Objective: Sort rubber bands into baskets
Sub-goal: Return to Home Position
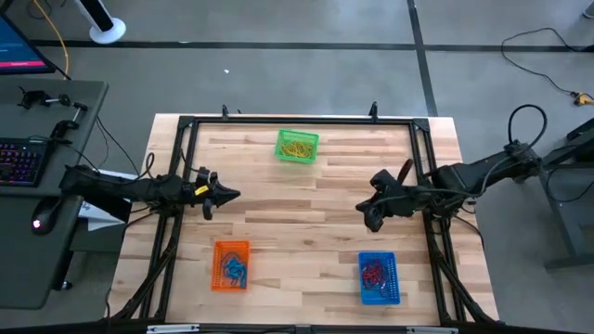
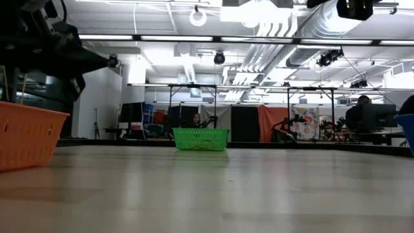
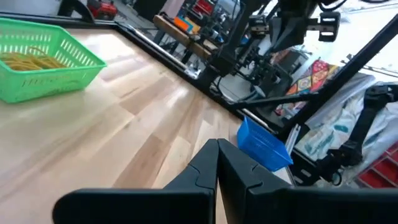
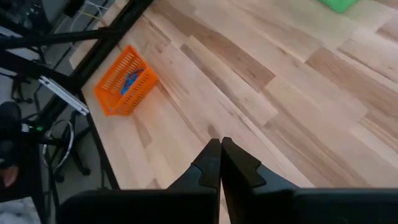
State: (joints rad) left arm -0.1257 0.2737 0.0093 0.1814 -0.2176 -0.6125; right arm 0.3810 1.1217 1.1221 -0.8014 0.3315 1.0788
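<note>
Pale wooden plank table (image 1: 306, 223), framed in black rails, fills the high view, with grey floor around it. At its 12 o'clock edge sits a green plastic mesh basket (image 1: 279, 147) holding yellow rubber bands (image 1: 298, 147). At 7 o'clock an orange plastic mesh basket (image 1: 216, 269) holds blue rubber bands (image 1: 233, 267), and at 5 o'clock a blue plastic mesh basket (image 1: 363, 283) holds red rubber bands (image 1: 375, 273). No loose band shows on the bare wood, so sorting looks finished. The left gripper (image 1: 230, 195) hangs at 9 o'clock and the right gripper (image 1: 367, 210) at 3 o'clock, each pinched together on nothing. Each has a basket directly at its own 6 o'clock, so pulling straight outward should miss them.
</note>
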